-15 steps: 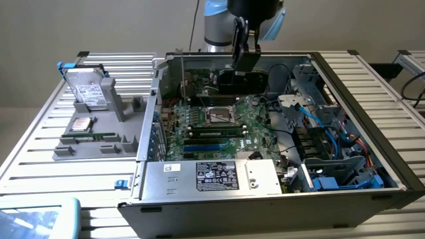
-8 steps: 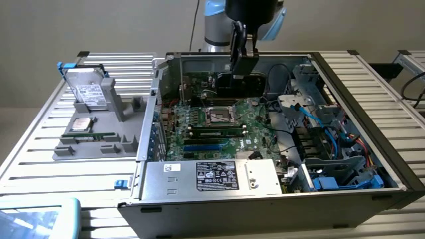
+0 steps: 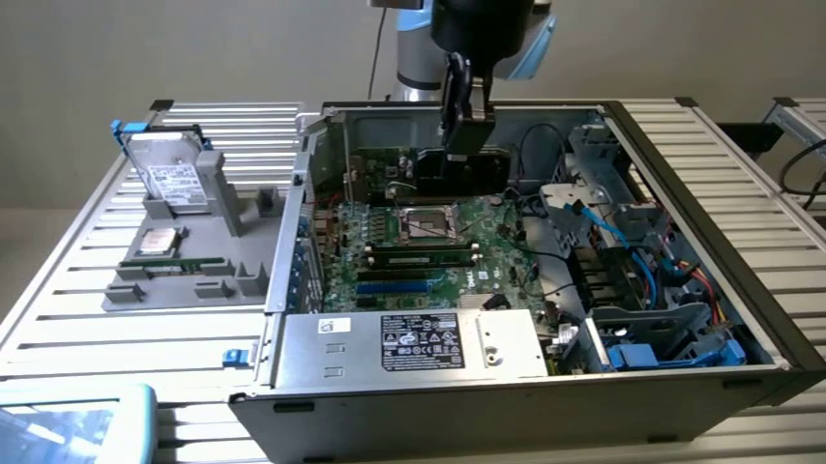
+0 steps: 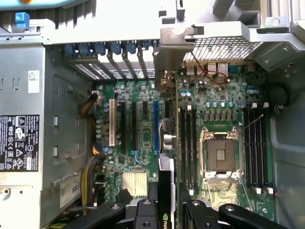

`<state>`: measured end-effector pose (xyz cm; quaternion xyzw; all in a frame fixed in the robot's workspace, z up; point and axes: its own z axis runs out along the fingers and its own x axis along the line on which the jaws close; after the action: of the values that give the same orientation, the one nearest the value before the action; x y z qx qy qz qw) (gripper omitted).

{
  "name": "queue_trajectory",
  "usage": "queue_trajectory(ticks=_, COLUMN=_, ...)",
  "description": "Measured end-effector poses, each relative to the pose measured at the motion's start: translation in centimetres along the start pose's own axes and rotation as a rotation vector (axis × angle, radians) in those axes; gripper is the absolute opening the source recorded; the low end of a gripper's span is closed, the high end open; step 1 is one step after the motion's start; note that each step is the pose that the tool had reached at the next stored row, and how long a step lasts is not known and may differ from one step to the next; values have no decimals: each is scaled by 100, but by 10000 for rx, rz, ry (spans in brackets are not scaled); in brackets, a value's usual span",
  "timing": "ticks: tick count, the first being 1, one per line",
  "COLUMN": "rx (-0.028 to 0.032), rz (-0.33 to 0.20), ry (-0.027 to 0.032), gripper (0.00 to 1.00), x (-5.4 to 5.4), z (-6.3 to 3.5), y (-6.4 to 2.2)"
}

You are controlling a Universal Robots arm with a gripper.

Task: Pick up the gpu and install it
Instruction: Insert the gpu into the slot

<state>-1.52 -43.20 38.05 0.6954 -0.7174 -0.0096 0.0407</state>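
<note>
My black gripper (image 3: 462,143) is clamped on the gpu (image 3: 459,170), a flat green card with a black cooler. I hold it on edge over the far part of the green motherboard (image 3: 432,253), inside the open grey metal computer case (image 3: 516,382).

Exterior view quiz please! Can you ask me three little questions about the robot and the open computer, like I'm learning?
1. True or false: the tool is gripping the gpu above the motherboard.
2. Pick one: where are the hard drives? A: in the tool. B: in the grey holder on the exterior view's left. C: on top of the gpu.
3. Fill the gap: the motherboard's colour is ____.

Key: 1 true; 2 B; 3 green.
</note>
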Motion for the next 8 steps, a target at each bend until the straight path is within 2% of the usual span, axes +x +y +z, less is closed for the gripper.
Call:
queue_trajectory(ticks=4, rx=2, rz=-29, ry=13, gripper=27, x=6, z=53, y=32)
queue_trajectory(ticks=8, rx=3, rz=-31, ry=81, gripper=27, x=30, z=95, y=31)
